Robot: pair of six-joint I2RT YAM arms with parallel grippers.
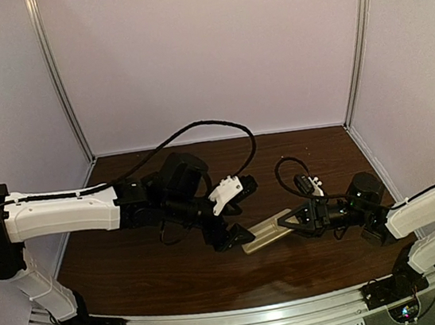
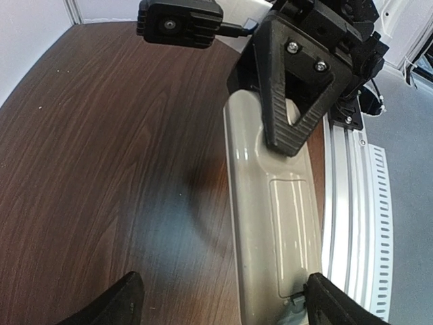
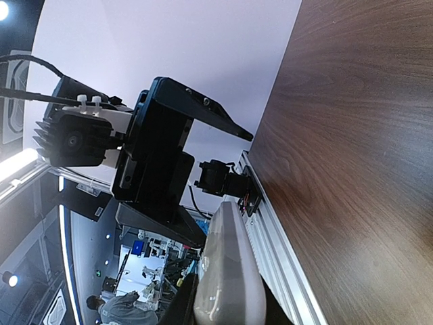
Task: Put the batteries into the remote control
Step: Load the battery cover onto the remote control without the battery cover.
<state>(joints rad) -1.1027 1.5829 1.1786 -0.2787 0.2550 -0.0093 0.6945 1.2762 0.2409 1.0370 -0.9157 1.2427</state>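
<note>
The remote control (image 1: pixel 268 232) is a pale, flat bar held above the dark wooden table, its back up and its battery cover (image 2: pixel 292 223) closed. My right gripper (image 1: pixel 296 220) is shut on one end of it, and its triangular black finger (image 2: pixel 298 95) lies across the back. In the right wrist view the remote control (image 3: pixel 229 271) sticks out from between that gripper's (image 3: pixel 226 313) jaws. My left gripper (image 2: pixel 226 308) stands open at the remote's other end, one fingertip (image 2: pixel 338 306) right by the cover's latch and the other (image 2: pixel 111 308) far off to the side. The batteries are out of view.
An aluminium rail (image 1: pixel 238 320) runs along the table's near edge, close under the remote control (image 2: pixel 270 203). Pale walls close in the back and both sides. A black cable (image 1: pixel 197 129) loops over the left arm.
</note>
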